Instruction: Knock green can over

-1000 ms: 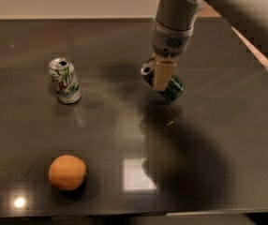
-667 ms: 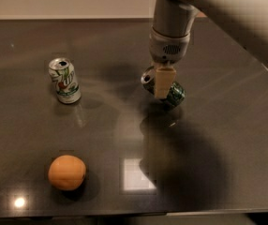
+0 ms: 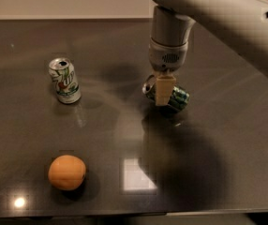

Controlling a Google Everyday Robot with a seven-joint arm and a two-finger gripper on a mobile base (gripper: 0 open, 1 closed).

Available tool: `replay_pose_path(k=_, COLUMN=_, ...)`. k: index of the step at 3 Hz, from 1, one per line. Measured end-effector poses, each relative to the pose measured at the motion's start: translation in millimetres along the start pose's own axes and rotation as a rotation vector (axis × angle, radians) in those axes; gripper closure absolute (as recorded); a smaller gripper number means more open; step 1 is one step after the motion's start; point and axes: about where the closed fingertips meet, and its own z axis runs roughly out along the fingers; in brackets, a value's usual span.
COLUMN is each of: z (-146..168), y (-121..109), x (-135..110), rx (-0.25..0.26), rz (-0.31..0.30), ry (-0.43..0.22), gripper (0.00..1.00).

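The green can is small and dark green. It lies tipped over on the dark table right of centre, with its silver top pointing left. My gripper hangs straight down from the grey arm. It is right at the can, and its tan front part crosses the can's middle. The part of the can behind it is hidden.
A white-and-silver can with a green logo stands upright at the left. An orange lies at the front left. A bright light reflection shows on the table near the front edge.
My gripper has come down and a little toward the camera. The green can has gone from tilted under it to lying lower on the table.
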Motion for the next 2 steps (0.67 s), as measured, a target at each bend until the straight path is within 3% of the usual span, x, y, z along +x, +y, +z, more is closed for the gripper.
replay_pose_path(k=1, z=0.0, y=-4.5, x=-2.9, rx=0.019, rz=-0.001, ry=-0.01, gripper=0.12)
replay_pose_path(k=2, z=0.1, y=-7.9, x=-5.1, rx=0.033, rz=-0.001, ry=-0.018, gripper=0.0)
